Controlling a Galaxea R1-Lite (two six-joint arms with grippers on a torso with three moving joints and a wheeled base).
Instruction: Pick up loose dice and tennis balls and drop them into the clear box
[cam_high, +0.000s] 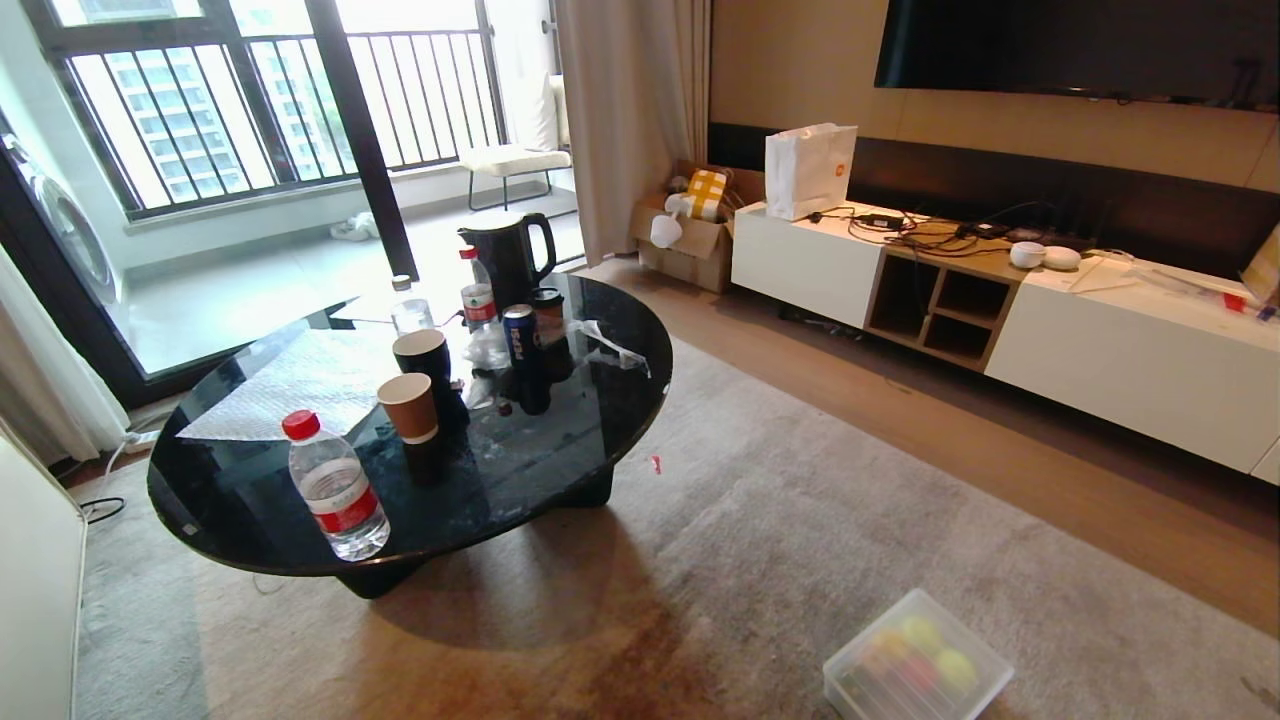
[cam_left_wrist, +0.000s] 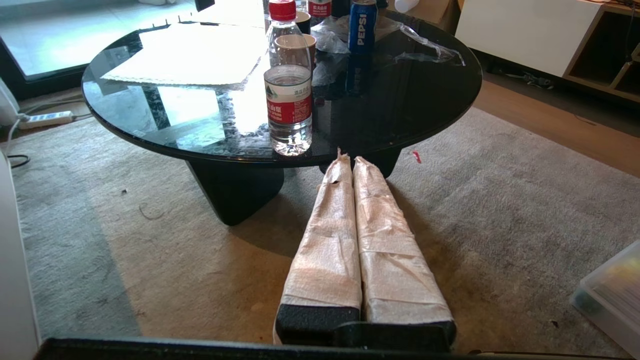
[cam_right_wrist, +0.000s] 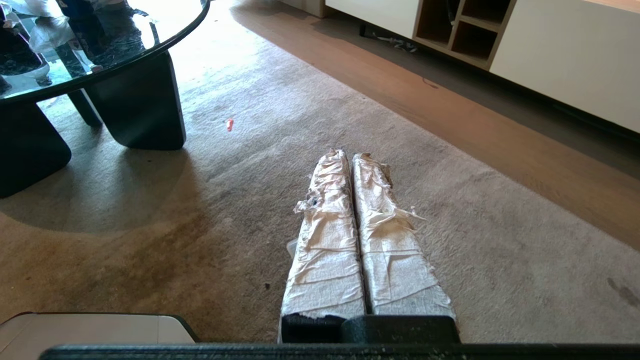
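Both grippers pressed shut, empty, moving high over rug; clear box (cam_high: 917, 659) near-right on rug
Left gripper (cam_left_wrist: 348, 159) and right gripper (cam_right_wrist: 350, 154) hold nothing; dice and tennis balls look already in box, blurred through lid; likely light, balls fuzzy and grippy, dice rounded, pinch across flat faces

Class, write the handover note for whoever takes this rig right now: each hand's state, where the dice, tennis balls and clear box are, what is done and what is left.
Left hand: shut, empty, above the rug.
Right hand: shut, empty, above the rug.
Clear box: on the rug, lid on, coloured shapes inside look like the dice and tennis balls.
Done: apparently the collecting; none lie loose in view.
Left: count the pieces through the lid; check the floor out of view.
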